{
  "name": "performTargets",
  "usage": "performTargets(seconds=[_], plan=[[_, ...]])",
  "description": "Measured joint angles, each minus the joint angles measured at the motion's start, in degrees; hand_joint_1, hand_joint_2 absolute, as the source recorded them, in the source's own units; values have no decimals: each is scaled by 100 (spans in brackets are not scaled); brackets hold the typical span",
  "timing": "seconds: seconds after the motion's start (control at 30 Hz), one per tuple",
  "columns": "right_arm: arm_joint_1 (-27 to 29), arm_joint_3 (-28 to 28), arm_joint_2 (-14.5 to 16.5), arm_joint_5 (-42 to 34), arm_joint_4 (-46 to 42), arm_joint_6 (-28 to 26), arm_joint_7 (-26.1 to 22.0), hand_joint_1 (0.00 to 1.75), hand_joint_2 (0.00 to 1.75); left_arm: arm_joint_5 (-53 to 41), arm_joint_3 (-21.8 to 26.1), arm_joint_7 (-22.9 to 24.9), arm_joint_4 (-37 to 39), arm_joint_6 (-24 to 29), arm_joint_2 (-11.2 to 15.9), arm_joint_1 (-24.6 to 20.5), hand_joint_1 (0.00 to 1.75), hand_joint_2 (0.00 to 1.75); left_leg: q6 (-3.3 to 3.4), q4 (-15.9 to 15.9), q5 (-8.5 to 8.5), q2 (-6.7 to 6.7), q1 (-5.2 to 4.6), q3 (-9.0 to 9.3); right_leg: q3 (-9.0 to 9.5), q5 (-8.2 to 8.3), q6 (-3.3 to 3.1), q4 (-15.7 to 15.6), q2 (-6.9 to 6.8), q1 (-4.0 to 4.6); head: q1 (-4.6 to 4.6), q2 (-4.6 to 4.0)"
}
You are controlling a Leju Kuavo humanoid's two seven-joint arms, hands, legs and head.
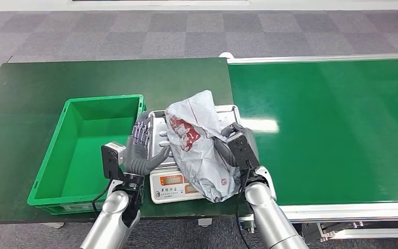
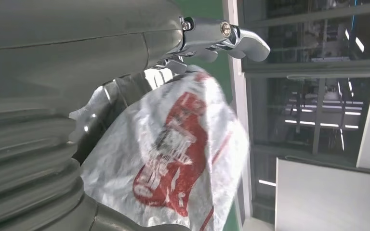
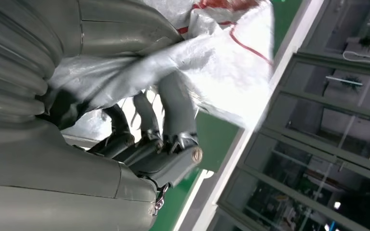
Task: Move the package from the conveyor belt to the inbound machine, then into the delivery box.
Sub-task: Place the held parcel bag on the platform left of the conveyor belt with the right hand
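Crumpled white plastic package with red print (image 1: pixel 199 148) lying between my left hand (image 1: pixel 142 153) and right hand (image 1: pixel 237 148), both open, on the silver weighing machine (image 1: pixel 167 189), green plastic crate (image 1: pixel 90 150) just beyond my left hand

package (image 1: pixel 199 142) on scale (image 1: pixel 172 185), bin (image 1: pixel 57 166) left, belt (image 1: pixel 331 124) right

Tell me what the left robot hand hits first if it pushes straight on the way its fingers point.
Probably nothing nearby: the left robot hand points past the package's side above the scale. Depth is unclear.
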Motion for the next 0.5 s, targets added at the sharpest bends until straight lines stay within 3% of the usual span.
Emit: performTargets(seconds=[0.2, 0.5], plan=[[8, -10, -221, -102, -269, 13, 131, 0, 175, -114, -1, 1, -94, 97, 73, 65, 0, 175, 0, 1, 0, 0, -1, 0, -2, 0, 0, -1, -1, -2, 0, 1], [209, -293, -410, -1054, -679, 824, -192, 0, 175, -839, -159, 153, 8, 304, 159, -245, 0, 175, 0, 1, 1, 0, -1, 0, -5, 1, 0, 0, 0, -3, 0, 0]])
